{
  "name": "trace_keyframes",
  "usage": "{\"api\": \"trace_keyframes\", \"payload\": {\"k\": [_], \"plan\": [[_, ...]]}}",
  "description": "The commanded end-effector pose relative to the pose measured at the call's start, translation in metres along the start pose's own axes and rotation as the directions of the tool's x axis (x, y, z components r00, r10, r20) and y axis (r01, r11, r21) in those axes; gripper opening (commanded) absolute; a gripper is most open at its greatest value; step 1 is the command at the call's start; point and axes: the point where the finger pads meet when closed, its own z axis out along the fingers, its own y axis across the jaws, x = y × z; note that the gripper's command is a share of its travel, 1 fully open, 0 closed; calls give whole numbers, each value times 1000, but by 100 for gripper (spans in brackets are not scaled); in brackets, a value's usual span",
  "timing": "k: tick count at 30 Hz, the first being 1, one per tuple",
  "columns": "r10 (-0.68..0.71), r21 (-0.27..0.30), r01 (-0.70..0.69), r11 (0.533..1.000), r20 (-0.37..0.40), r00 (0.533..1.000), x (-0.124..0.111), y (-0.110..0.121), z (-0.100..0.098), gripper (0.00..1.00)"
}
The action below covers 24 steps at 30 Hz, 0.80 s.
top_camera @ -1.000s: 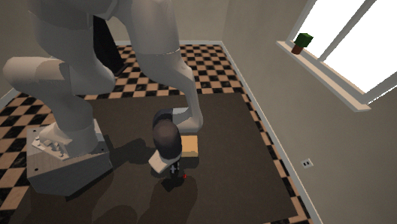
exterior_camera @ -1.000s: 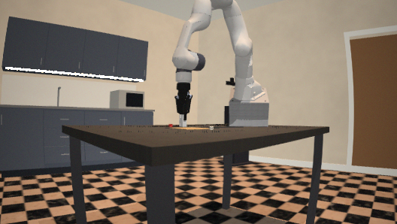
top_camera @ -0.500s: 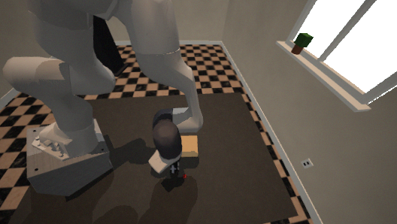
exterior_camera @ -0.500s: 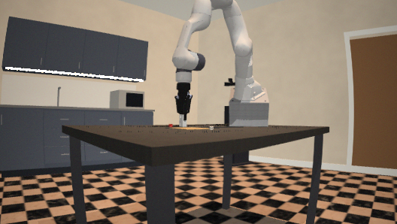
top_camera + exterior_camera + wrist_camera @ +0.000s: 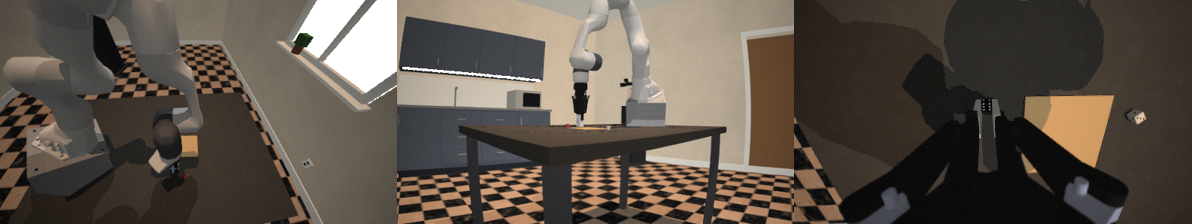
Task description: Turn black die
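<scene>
The dark table [image 5: 592,144] carries every item, so all work happens at 1 surface height. The arm's grey pedestal [image 5: 41,177] stands on the table, behind the fingers as the exterior view shows them, which lets the arm reach straight down over the work area.

The orange mat [image 5: 1076,125] lies flat on the table, beside the fingers in the wrist view. It is the required resting surface, so the fingers work close to its edge.

The gripper [image 5: 986,117] points down at the table. Its 2 grey fingers are drawn close together and clamped on the black die [image 5: 986,104], which sits between the fingertips. The die shows a pipped face toward the wrist camera; the count is too small to read. The die appears to be beside the mat, not over it; whether it touches the table cannot be told. Judgement: the grip serves to reorient the die before placement.

The white die [image 5: 1136,117] lies on the table beyond the mat's far edge, well apart from the fingers. It is the reference and must stay undisturbed.

A small red die [image 5: 185,176] lies near the fingertips.
</scene>
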Motion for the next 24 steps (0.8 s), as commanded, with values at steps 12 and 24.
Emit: {"api": "trace_keyframes", "payload": {"k": [12, 24], "plan": [[-6, 2, 6, 1000, 2, 1000, -1, 0, -41, 7], [-6, 2, 6, 1000, 2, 1000, -1, 0, -100, 7]]}}
